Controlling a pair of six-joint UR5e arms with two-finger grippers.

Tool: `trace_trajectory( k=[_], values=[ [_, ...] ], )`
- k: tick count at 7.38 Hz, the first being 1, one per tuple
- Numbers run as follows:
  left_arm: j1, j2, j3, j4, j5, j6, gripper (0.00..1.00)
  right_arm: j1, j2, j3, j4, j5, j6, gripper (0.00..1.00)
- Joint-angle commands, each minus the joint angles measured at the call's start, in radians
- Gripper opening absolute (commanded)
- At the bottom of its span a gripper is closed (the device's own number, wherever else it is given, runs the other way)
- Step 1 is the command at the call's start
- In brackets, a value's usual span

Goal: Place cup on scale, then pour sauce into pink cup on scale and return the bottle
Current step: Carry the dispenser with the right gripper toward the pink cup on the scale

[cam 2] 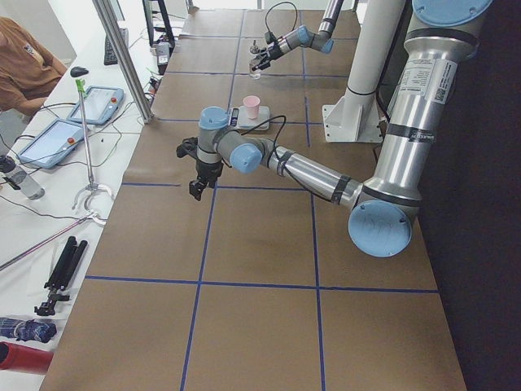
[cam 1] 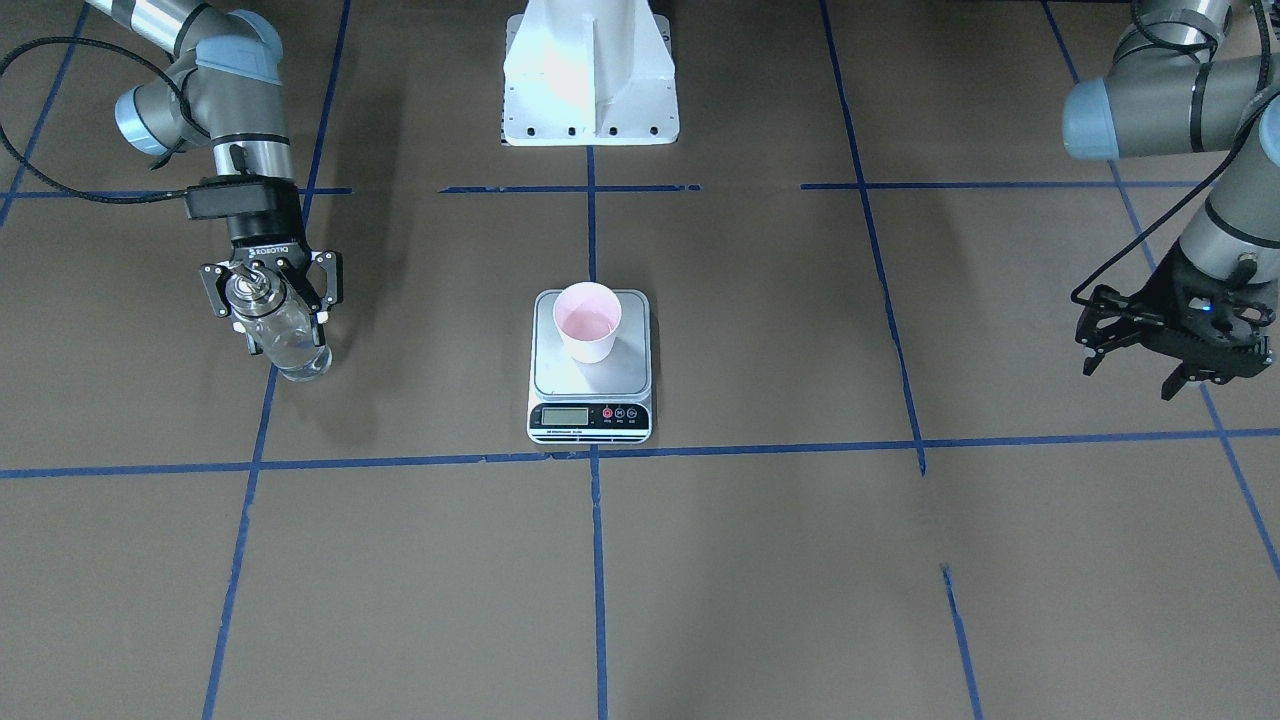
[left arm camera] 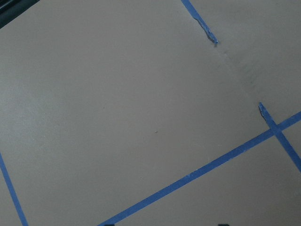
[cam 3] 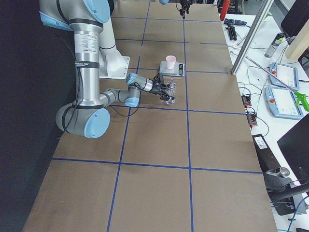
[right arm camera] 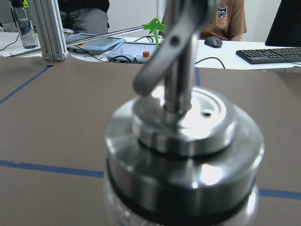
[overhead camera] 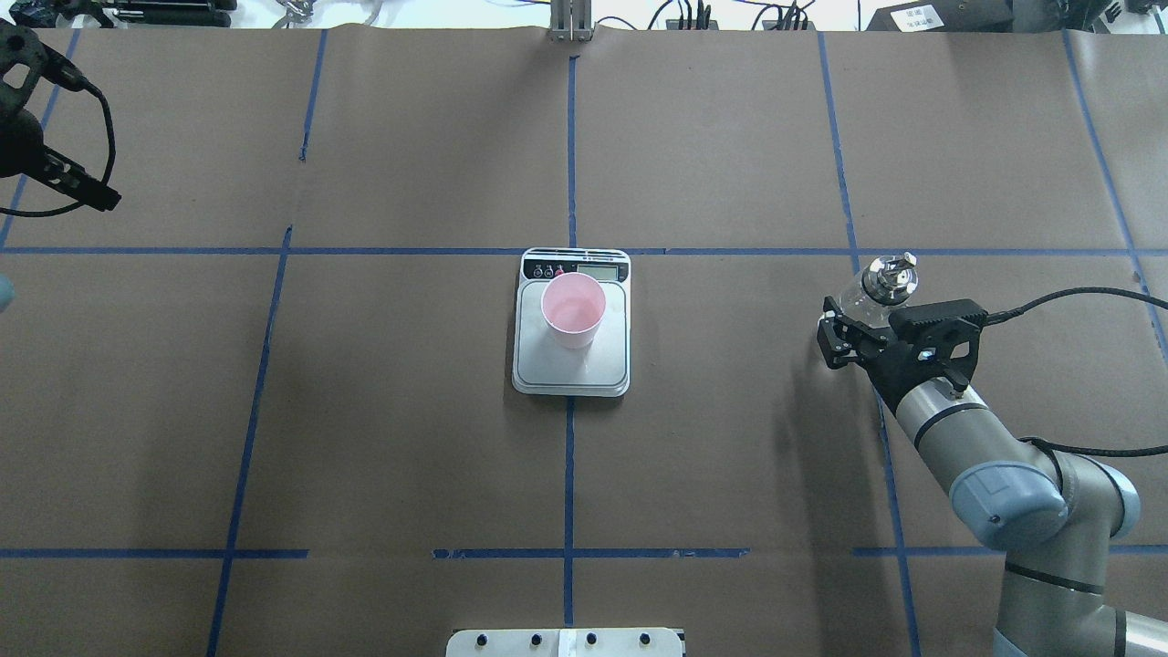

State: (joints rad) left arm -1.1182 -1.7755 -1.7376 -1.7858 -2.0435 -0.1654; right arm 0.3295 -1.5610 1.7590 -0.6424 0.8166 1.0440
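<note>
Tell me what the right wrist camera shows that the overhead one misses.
Only the wrist view: a person in a brown shirt beyond the table. Only the overhead: the pale pink paper cup standing on the flat silver-grey scale, and the right claw gripping the small clear glass bottle. Both: the bottle's shiny silver cap and the brown table.

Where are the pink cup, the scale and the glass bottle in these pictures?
cup (cam 1: 588,348): front-facing view, on its outer wall.
scale (cam 1: 562,375): front-facing view, on the bare platform.
bottle (cam 1: 290,345): front-facing view, on its glass body.
</note>
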Motion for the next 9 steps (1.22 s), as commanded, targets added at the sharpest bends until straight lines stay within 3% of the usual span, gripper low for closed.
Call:
trace_trajectory(
  k=[1, 3, 5, 9],
  values=[
    [-0.002, 0.002, -0.002, 0.0, -0.001, 0.003, 0.79, -0.003, 0.147, 0.011, -0.293, -0.075, -0.009, 0.0],
    [-0.002, 0.002, -0.002, 0.0, -0.001, 0.003, 0.78, -0.02, 0.202, 0.023, -0.371, -0.077, -0.007, 0.0],
    [-0.002, 0.002, -0.002, 0.0, -0.001, 0.003, 0.78, -0.021, 0.295, 0.103, -0.683, -0.07, 0.004, 0.0],
    [-0.002, 0.002, 0.0, 0.0, -0.001, 0.001, 0.78, -0.07, 0.361, 0.112, -0.715, -0.067, 0.004, 0.0]
  ],
)
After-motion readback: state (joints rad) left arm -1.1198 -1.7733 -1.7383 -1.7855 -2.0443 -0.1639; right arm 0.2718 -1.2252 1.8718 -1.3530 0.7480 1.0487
